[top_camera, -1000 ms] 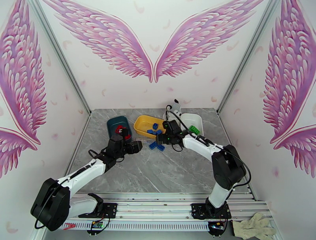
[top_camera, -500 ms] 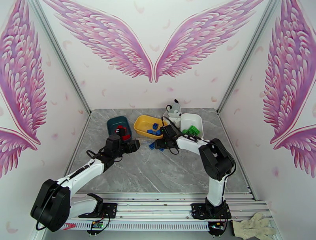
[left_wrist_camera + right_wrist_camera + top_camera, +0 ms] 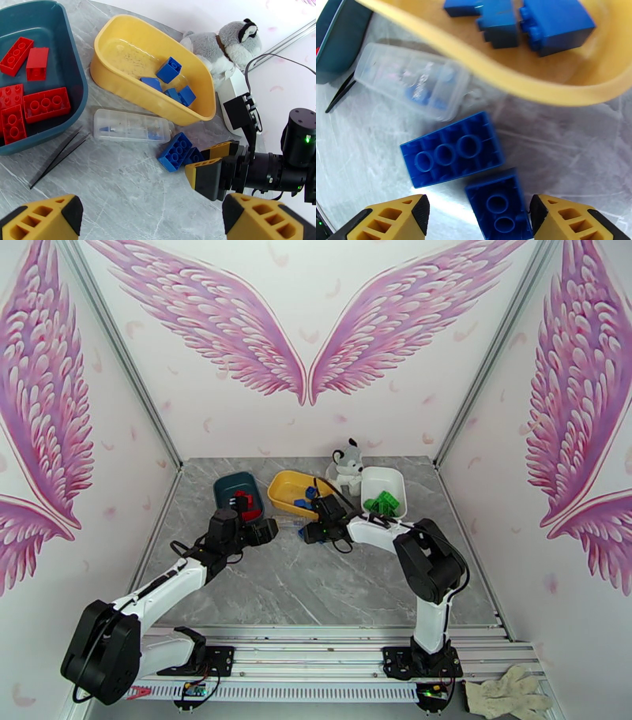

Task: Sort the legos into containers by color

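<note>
Top external: the right gripper [image 3: 310, 534] reaches the desk [image 3: 316, 587] just in front of the yellow tub [image 3: 275, 496]; the left gripper [image 3: 267, 531], released and empty, hangs farther off. Left wrist: a small blue brick [image 3: 192, 155] lies between the right fingers [image 3: 202, 175], beside a larger blue brick [image 3: 175, 152]. Right wrist: the jaws straddle the small brick, not yet clamped, its long axis running along the fingers, so closing should meet its long sides.

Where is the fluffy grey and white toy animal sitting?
In the top view, the plush toy sits at the back of the table, a little right of the middle, just behind the gap between the yellow tub and the white tub.
</note>
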### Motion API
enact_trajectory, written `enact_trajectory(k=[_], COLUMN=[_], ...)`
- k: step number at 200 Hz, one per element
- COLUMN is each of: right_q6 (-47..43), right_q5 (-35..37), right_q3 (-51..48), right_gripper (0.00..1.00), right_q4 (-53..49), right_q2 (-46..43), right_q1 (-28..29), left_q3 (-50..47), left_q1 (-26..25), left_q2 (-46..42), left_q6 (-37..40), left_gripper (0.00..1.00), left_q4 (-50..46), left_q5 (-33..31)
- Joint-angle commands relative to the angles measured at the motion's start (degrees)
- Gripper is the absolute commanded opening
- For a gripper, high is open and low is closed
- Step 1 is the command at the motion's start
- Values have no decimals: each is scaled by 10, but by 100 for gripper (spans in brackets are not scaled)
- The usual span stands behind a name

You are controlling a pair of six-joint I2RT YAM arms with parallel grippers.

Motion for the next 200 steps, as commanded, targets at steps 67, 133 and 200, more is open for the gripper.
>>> enact_trajectory(k=[67,133,200], right_q6=[20,43,55], right_q5=[106,82,44], right_q3=[64,21,2], right_gripper=[51,33,28], right_q4=[-77,-49,-22], right_q2=[67,9,-42], right_q1=[41,41,40], left_q3=[-8,9,29], left_q1=[6,4,-26], left_q2=[-8,43,104], left_q6=[-6,-8,-3], left_gripper=[99,99,99], left_q4=[1,16,41], left_q5=[15,64,96])
